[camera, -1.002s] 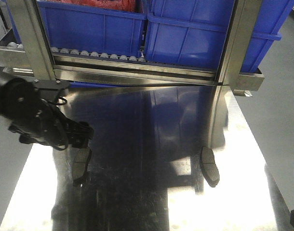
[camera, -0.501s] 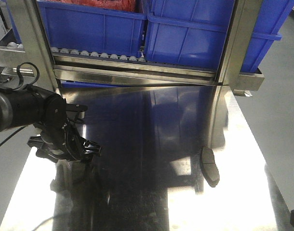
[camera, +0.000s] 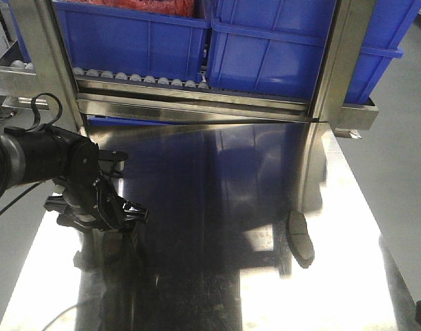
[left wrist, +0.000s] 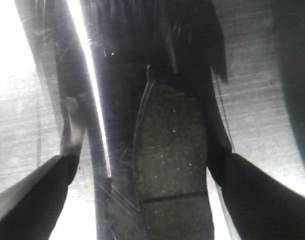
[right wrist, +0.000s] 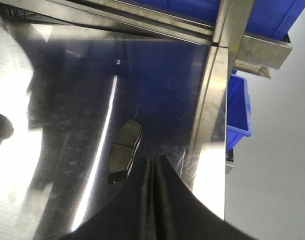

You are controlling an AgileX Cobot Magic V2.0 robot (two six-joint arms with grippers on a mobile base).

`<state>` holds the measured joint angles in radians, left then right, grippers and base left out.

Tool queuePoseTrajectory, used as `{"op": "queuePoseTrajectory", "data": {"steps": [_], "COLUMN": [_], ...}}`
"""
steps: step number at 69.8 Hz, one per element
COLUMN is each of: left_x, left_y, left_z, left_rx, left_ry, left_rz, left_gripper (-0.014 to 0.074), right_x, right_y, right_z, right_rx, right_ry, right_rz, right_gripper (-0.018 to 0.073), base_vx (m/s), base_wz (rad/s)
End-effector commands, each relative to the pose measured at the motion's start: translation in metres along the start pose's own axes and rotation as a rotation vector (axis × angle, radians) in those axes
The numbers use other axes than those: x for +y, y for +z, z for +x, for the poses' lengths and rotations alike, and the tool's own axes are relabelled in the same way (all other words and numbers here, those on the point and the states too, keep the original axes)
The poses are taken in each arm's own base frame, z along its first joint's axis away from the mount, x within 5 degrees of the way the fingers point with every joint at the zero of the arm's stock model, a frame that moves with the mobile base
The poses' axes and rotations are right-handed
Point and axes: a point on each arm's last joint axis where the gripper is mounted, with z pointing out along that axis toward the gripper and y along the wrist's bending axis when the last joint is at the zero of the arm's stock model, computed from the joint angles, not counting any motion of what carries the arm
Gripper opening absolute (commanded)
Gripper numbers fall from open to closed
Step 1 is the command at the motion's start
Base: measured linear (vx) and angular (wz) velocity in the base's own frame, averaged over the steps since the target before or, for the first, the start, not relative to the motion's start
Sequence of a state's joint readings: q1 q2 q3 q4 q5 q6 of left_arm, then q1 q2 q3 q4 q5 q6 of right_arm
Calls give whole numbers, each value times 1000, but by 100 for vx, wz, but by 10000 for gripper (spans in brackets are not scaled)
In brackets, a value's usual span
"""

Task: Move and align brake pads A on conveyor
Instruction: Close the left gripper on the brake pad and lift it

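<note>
Two brake pads A lie on the shiny steel tabletop [camera: 217, 289]. One grey-olive pad [left wrist: 172, 165] with its centre groove lies lengthwise between the spread fingers [left wrist: 37, 195] of my left gripper [left wrist: 147, 200], which is open and straddles it without touching. In the front view that gripper [camera: 131, 215] hangs low over the table's left side and covers most of this pad. The other pad [camera: 300, 238] lies at the right; it also shows in the right wrist view [right wrist: 125, 150], just ahead and left of my right gripper [right wrist: 155, 167], which is shut and empty. The conveyor is in view.
A roller rack [camera: 141, 79] carrying big blue bins [camera: 128, 34] runs along the table's far edge. A steel upright [camera: 335, 62] stands at the back right. A smaller blue bin [right wrist: 238, 105] sits beyond the table's right edge.
My left arm has lowered over the left pad, which lay in plain view a second ago. The right pad has not moved.
</note>
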<state>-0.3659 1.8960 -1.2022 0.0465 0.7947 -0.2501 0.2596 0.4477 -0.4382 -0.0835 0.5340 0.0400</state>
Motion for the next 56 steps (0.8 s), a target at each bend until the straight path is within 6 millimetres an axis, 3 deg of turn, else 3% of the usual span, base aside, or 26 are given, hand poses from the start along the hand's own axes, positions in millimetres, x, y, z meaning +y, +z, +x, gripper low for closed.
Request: {"op": "queuePoseTrajectory", "data": {"steps": [1,35,56], "left_x": [-3,-4,-2], "left_y": [-19,-19,-41], "left_z": [-7,-7,0], "left_rx": [-78,-74,-189], "left_ry": [2,-10,-9], "left_rz": [19,36,63], "left_gripper": [545,80,42], "right_x": [-1,-1,-1], "right_y": [-3,-3,-3], "right_z": [-14,-14,-14], "right_rx": [-89,-89,-89], "right_ry": [-20,-20,-20], "right_rz": [4,4,4], "right_gripper": [-6,-6,-6], "base_vx": [0,0,0], "base_wz": [0,0,0]}}
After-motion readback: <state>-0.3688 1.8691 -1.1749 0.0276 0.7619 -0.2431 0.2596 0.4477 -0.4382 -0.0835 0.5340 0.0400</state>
